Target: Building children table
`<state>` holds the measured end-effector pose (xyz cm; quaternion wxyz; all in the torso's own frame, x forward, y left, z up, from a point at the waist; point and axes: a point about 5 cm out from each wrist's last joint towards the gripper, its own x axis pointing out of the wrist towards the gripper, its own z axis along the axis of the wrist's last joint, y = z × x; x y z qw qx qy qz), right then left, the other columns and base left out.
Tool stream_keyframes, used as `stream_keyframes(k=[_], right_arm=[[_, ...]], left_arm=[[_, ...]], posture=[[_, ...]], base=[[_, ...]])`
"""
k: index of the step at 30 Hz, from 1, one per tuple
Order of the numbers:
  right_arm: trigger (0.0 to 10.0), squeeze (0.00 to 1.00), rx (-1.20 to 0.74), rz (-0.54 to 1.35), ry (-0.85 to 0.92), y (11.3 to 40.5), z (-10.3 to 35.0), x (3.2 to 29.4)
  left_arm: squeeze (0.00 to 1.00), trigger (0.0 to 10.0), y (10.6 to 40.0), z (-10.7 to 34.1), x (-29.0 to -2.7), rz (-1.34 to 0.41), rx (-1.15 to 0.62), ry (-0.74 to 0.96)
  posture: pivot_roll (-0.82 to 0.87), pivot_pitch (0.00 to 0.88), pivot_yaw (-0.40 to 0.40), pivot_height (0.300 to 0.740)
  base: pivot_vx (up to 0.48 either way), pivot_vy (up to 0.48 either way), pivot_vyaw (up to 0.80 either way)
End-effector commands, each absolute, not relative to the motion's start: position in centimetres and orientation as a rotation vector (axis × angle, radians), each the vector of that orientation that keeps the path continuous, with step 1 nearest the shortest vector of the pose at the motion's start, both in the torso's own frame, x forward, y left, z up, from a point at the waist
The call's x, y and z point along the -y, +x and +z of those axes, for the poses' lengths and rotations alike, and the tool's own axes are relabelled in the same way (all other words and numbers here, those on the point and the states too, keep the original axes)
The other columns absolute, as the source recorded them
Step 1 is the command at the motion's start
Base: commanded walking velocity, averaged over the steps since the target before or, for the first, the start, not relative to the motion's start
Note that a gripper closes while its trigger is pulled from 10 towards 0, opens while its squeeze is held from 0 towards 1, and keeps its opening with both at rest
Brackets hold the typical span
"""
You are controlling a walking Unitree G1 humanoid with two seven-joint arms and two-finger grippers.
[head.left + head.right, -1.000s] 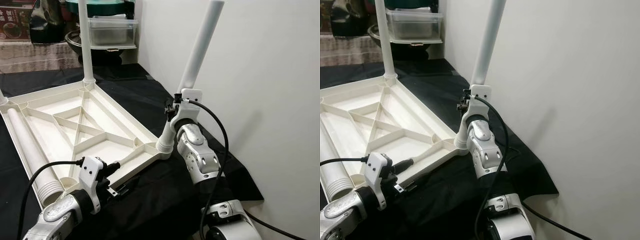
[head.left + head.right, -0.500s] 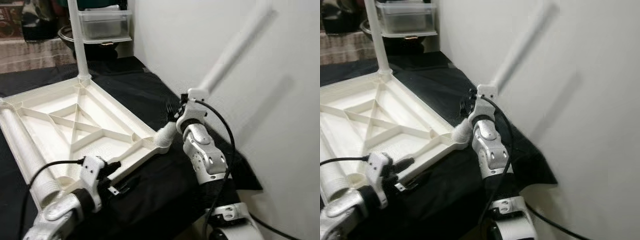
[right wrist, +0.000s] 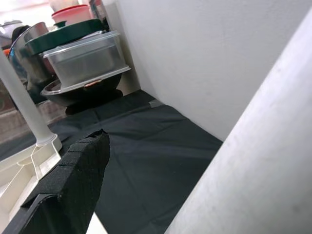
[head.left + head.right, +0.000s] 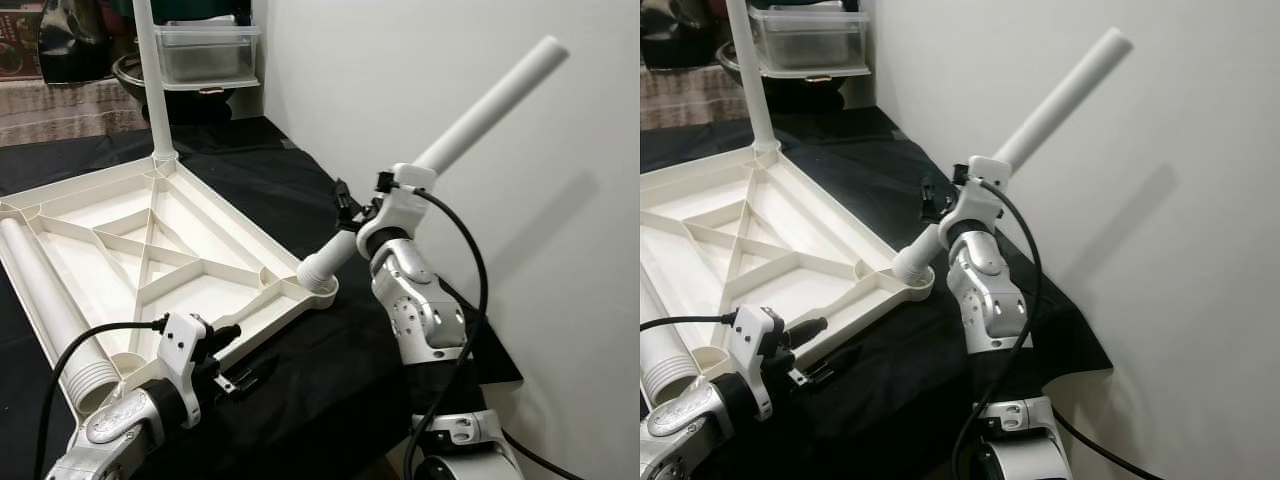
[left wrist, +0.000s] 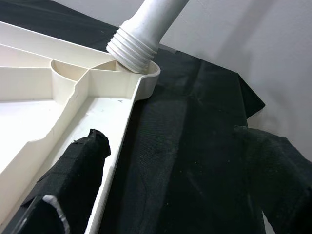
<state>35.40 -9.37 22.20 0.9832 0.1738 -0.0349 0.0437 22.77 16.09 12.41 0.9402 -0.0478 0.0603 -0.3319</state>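
Note:
The white plastic table top (image 4: 205, 225) lies upside down on a black cloth. One white leg (image 4: 150, 80) stands upright in its far corner socket. A second leg (image 4: 45, 300) lies loose inside the top on the left. My right gripper (image 4: 358, 208) is open at a third leg (image 4: 480, 110), which leans steeply toward the wall. Its threaded end (image 5: 134, 46) rests tilted at the near right corner socket (image 4: 318, 285). My left gripper (image 4: 238, 378) is open by the top's front edge, its fingers (image 5: 73, 165) wide apart over edge and cloth.
A white wall (image 4: 400, 70) runs close along the right, and the tilted leg's far end nears it. A clear lidded container (image 4: 205, 50) on a dark bowl stands at the back. The black cloth (image 4: 330, 400) hangs over the near right edge.
The leg at my right gripper has swung from nearly upright to a steep lean toward the wall, its threaded end still at the corner socket. The camera has shifted a little. The left arm stays put.

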Motion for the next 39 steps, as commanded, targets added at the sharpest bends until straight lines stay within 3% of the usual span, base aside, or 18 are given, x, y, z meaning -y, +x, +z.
stream_keyframes(k=[1,2,3,4,5,6,9,25,33,39], right_arm=[[0.0,0.75,0.063,0.121,0.422,35.0,21.9,8.5],[0.0,0.67,0.085,0.134,0.444,34.9,22.2,8.5],[0.0,0.67,0.085,0.134,0.444,34.9,22.2,8.5],[0.0,0.38,0.113,0.149,0.461,34.7,22.7,8.5],[0.0,0.38,0.113,0.149,0.461,34.7,22.7,8.5],[0.0,0.0,0.159,0.18,0.465,34.6,23.4,8.5],[0.0,0.0,0.247,0.302,0.45,34.8,25.2,8.7],[0.0,0.0,0.258,0.412,0.404,35.8,26.1,9.4],[0.0,0.0,0.309,0.553,0.152,37.5,28.7,11.5],[0.0,0.0,0.347,0.706,0.076,38.1,29.7,12.9]], left_arm=[[0.0,10.0,22.6,11.9,-16.0,-0.684,-0.145,-0.103],[0.0,10.0,22.6,11.9,-16.0,-0.684,-0.146,-0.103],[0.0,10.0,22.6,11.9,-16.0,-0.684,-0.146,-0.103],[0.0,10.0,22.7,11.9,-16.0,-0.683,-0.146,-0.103],[0.0,10.0,22.7,11.9,-16.0,-0.683,-0.146,-0.103],[0.0,10.0,22.7,11.9,-16.0,-0.682,-0.145,-0.1],[0.0,10.0,23.0,11.9,-16.0,-0.681,-0.142,-0.093],[0.0,10.0,23.0,11.7,-16.0,-0.662,-0.144,-0.084],[0.0,10.0,23.1,11.7,-16.0,-0.663,-0.143,-0.093],[0.0,10.0,22.8,11.7,-16.0,-0.666,-0.144,-0.111]], posture=[[0.05,0.0,-0.127,0.74],[0.05,0.0,-0.125,0.74],[0.05,0.0,-0.125,0.74],[0.05,0.0,-0.125,0.74],[0.05,0.0,-0.125,0.74],[0.05,0.0,-0.121,0.74],[0.04,0.0,-0.117,0.74],[0.05,0.0,-0.128,0.74],[0.05,0.0,-0.132,0.74],[0.05,0.0,-0.139,0.74]], base=[[0.0,0.0,0.0],[0.0,0.0,0.0],[0.0,0.0,0.0],[0.0,0.0,0.0],[0.0,0.0,0.0],[0.0,0.0,0.0],[0.0,0.0,0.0],[0.0,0.0,0.0],[0.0,0.0,0.0],[0.0,0.0,0.0]])
